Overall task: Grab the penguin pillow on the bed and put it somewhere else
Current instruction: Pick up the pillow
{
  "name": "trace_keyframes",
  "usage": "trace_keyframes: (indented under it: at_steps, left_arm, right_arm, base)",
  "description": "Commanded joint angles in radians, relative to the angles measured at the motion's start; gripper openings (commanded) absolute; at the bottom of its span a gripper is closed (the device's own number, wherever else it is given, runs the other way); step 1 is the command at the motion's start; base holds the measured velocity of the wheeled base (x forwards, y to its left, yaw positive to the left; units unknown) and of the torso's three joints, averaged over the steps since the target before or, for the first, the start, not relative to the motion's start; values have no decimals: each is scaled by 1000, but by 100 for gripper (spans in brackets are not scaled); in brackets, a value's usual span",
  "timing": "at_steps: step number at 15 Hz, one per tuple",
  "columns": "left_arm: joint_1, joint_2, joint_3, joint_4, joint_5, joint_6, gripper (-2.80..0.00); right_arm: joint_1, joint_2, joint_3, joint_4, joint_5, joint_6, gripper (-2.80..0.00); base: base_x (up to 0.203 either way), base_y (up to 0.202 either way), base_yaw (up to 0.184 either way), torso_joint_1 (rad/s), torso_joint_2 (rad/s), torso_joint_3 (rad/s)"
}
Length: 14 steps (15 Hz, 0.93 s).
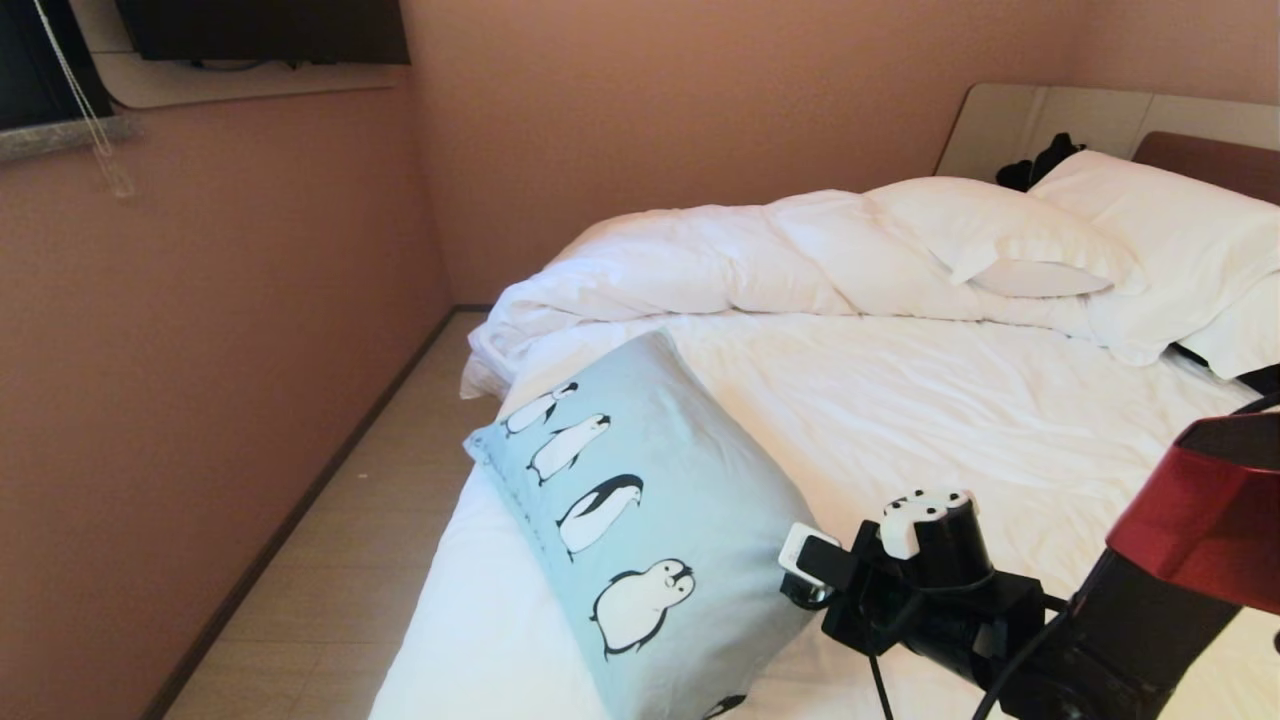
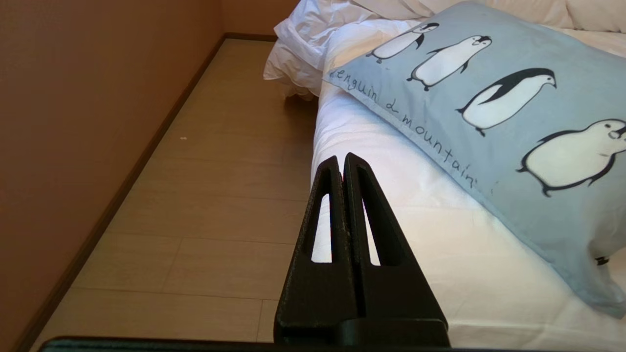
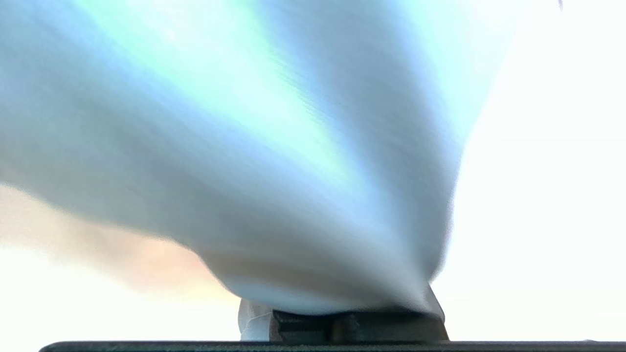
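At the left edge of the bed [image 1: 1000, 420], near its foot, the penguin pillow [image 1: 640, 510] is tilted up off the white sheet, so the pick-up looks done and the move to another place is still left. The left gripper [image 2: 341, 161] hangs beside the bed over the floor [image 2: 205, 195], jaws together and empty. To the right of the pillow, the right gripper [image 1: 805, 580] reaches in from the side, its jaws clamped on the pillow's cloth.
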<state>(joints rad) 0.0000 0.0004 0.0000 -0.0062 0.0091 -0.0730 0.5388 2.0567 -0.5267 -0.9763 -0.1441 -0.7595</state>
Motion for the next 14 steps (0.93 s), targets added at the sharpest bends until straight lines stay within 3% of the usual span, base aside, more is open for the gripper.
trace_keyframes:
  at_steps: [1,6,10,14]
  left_arm:
    - [0,1,3,0,0,-1,-280]
    - [0,0,3,0,2,-1,-280]
    - [0,1,3,0,2,-1,-280]
    - [0,0,3,0,1,-1,-280]
  right_arm:
    - [46,-82,36,52,3,364,-280]
    - [72,-147,170,59,102,498,-280]
    - [156,-200,225,58,108,550,-280]
    - [165,-167,242,58,108,578,-280]
  base:
    - [0,0,0,0,0,0]
    - [0,0,0,0,0,0]
    - [0,0,0,0,0,0]
    - [0,0,0,0,0,0]
